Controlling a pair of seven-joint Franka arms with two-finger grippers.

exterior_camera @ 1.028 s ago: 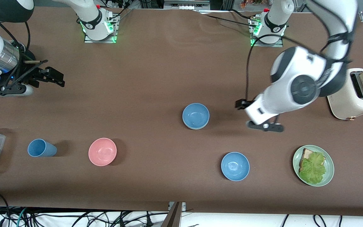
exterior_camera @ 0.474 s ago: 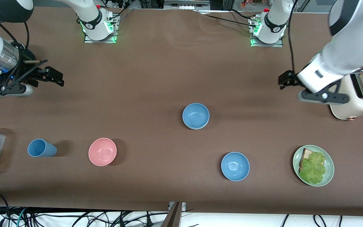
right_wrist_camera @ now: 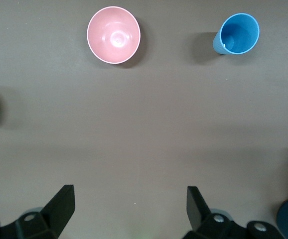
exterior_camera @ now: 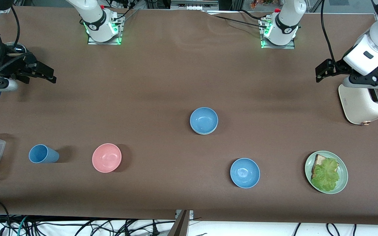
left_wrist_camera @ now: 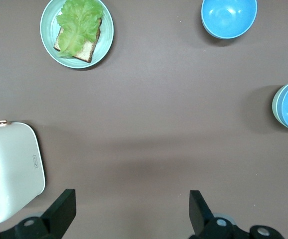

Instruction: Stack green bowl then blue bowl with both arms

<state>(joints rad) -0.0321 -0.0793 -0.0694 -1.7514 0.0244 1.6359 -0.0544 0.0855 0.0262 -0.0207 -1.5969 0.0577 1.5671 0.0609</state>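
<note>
blue bowl [exterior_camera: 204, 120] nested in green bowl [left_wrist_camera: 275, 104] | grippers open (both empty)

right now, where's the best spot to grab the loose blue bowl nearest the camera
Take the blue bowl by its rim, probably coming straight down with one finger inside and one outside the wall. It sits upright, mouth up and empty, standing apart from the green plate, so any point on the rim looks free. The left gripper, open over the table beside the toaster, is at that end.
</note>
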